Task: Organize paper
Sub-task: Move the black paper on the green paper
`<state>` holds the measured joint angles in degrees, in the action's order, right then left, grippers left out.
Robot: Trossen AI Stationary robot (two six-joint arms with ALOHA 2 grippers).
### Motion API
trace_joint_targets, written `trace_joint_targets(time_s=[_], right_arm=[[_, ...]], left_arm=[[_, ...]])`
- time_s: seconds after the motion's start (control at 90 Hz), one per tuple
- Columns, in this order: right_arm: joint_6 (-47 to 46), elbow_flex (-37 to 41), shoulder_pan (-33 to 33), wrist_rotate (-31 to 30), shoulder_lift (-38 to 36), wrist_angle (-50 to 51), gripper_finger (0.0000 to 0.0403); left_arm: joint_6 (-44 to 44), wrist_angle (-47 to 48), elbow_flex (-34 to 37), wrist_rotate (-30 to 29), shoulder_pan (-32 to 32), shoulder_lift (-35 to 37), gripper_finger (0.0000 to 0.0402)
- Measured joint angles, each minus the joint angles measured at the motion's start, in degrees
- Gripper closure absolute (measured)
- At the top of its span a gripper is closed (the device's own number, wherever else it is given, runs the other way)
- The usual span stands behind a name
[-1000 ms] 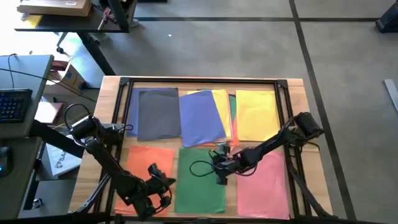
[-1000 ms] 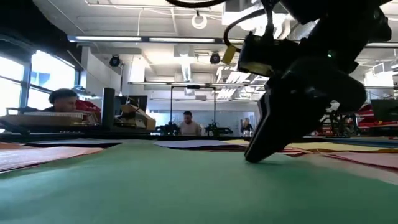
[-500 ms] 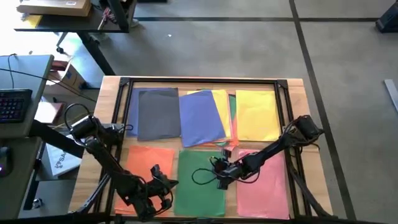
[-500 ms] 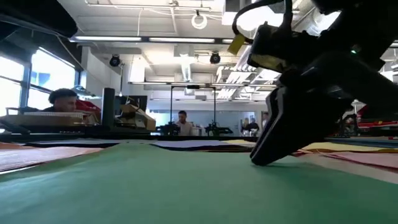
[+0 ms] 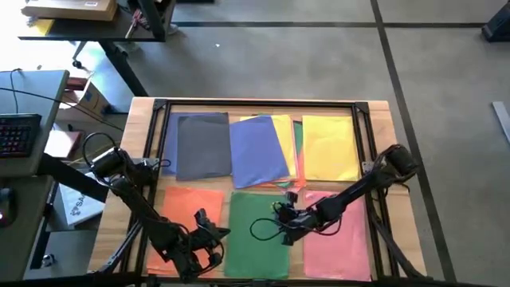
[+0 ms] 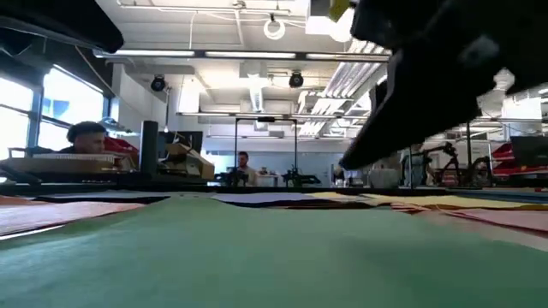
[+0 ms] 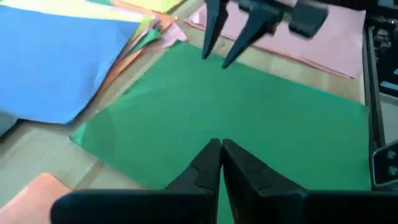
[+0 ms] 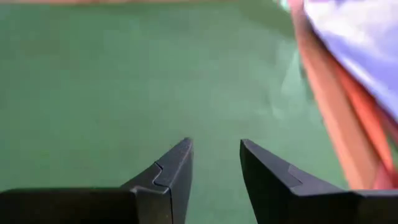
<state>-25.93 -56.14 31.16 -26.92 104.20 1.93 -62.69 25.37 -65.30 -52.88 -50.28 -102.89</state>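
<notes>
While both arms sit over the near half of the table, the readings are as follows.

Right gripper point(image 5: 280, 233): over the green sheet point(image 5: 256, 235), fingers parted by a narrow gap, nothing between them. The right wrist view shows flat green paper ahead of the two dark, wedge-shaped fingertips point(image 8: 177, 163).

Left gripper point(image 5: 213, 239): at the green sheet's edge nearest the orange sheet point(image 5: 185, 223); fingers pressed together, holding nothing. The left wrist view shows the tips over green paper.

Green sheet: thin, matte, rectangular; it lies directly under the right gripper. The low view shows a slight rise in its surface, which the high view does not.

Pink sheet point(image 5: 339, 239): flat, just beside the right gripper, under that arm.

Far row: beyond both grippers lie grey point(image 5: 202, 145), blue point(image 5: 256, 150) and yellow point(image 5: 328, 147) sheets, overlapping at their edges.

Left wrist view only: the right gripper's pointed fingers show above the far edge of the green sheet, tips apart, with layered orange and green edges fanned beneath the blue sheet.

Table point(image 5: 382, 115): wood, with a dark frame.
</notes>
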Motion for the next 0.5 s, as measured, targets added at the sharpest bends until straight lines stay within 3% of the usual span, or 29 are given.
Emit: trace_joint_targets(time_s=[0.222,0.389,0.5], right_arm=[[4.0,-0.1,-0.5,-0.5,-2.9,-0.5,0.0284],[3.0,-0.1,-0.9,-0.5,-2.8,-0.5,0.0284],[2.9,-0.1,-0.9,-0.2,-2.7,-0.4,0.0284]], left_arm=[[6.0,2.4,0.0,-1.5,4.6,0.5,0.0393],[6.2,14.9,0.0,5.4,14.3,4.0,0.039],[12.9,20.9,0.0,10.0,20.5,6.1,0.0368]])
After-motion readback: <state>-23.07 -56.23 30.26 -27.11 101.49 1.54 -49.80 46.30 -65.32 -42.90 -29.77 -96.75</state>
